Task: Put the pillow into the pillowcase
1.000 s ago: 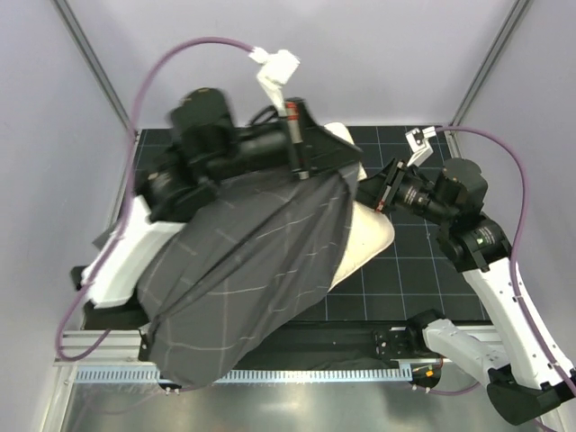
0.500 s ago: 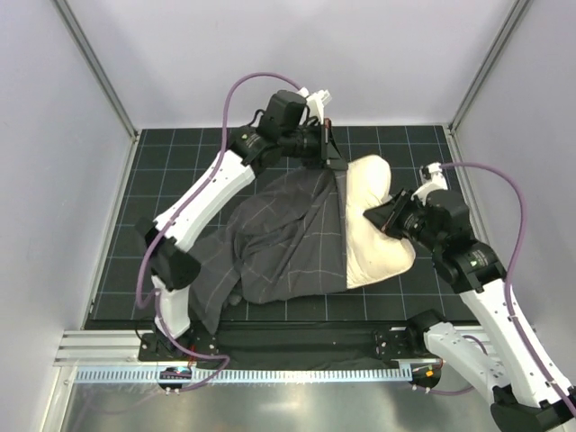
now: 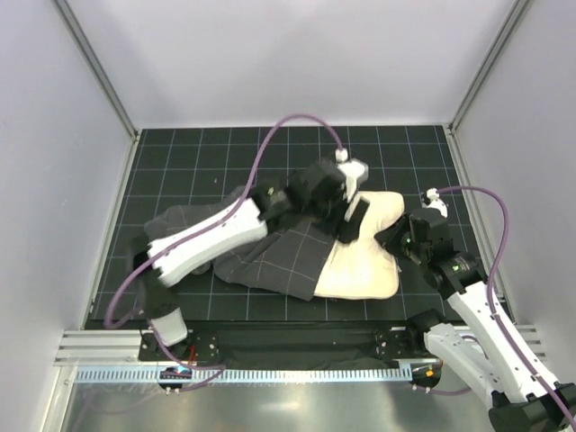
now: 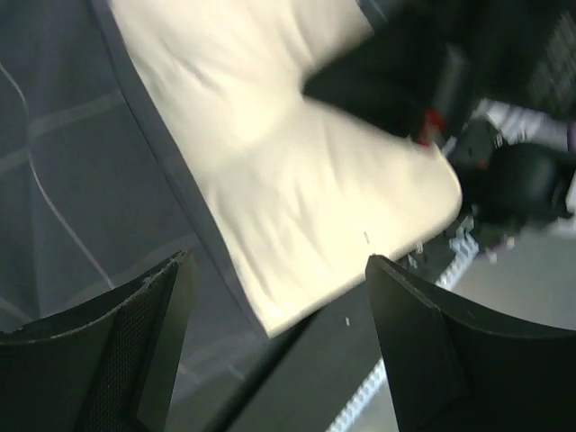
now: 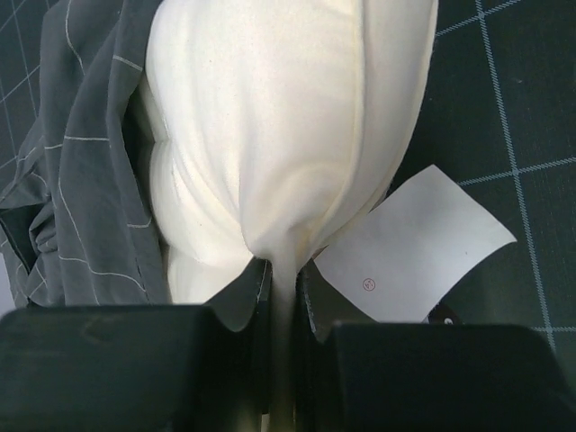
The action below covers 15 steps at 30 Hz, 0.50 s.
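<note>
Cream-white soft rectangular pillow (image 3: 364,270) lying right of centre, by the black gridded worktop's (image 3: 180,162) near edge.
Its left part sits under the dark grey checked fabric pillowcase (image 3: 279,261). The right gripper (image 5: 283,297) pinches its right edge, and the left gripper (image 4: 277,265) hovers above with fingers apart.

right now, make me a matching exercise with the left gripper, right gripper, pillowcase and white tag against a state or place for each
Things:
1. left gripper
2. right gripper
3. pillowcase
4. white tag

States or places:
a. sticking out from the pillow's edge above the black mat
b. open, holding nothing
c. dark grey with light check lines, lying partly over the pillow
d. shut on the pillow's edge

Pairs: 1-b, 2-d, 3-c, 4-a
</note>
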### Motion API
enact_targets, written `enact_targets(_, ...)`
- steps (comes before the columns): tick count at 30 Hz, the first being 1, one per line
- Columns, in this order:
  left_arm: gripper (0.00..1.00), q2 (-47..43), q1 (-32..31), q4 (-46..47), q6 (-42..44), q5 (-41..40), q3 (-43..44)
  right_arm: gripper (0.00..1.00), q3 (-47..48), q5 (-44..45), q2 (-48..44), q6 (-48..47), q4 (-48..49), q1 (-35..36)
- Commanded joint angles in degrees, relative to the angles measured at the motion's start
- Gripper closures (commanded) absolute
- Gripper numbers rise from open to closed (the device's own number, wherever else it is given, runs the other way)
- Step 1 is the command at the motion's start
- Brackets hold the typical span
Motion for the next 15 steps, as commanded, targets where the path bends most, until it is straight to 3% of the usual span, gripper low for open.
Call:
enact_targets(1, 0.2, -11.9, -4.0, 1.7, -1.0, -12.6, -10.0, 0.95, 0.1, 0.9, 0.0, -2.2, 4.2, -0.5)
enact_targets(3, 0.18, -16.5, -7.8, 3.1, -2.9, -18.4, -19.0, 0.89, -2.0, -0.8, -0.5, -2.8, 5.1, -0.6)
enact_targets(7, 0.16, -18.9, -11.9, 4.3, -9.1, -25.9, -28.3, 0.88, -4.4, -0.6, -1.6, -2.5, 6.8, -0.6)
enact_targets(15, 0.17, -12.6, -13.3, 8.3, -10.7, -26.0, -29.9, 0.88, -4.5, -1.2, -2.3, -2.3, 6.8, -0.6)
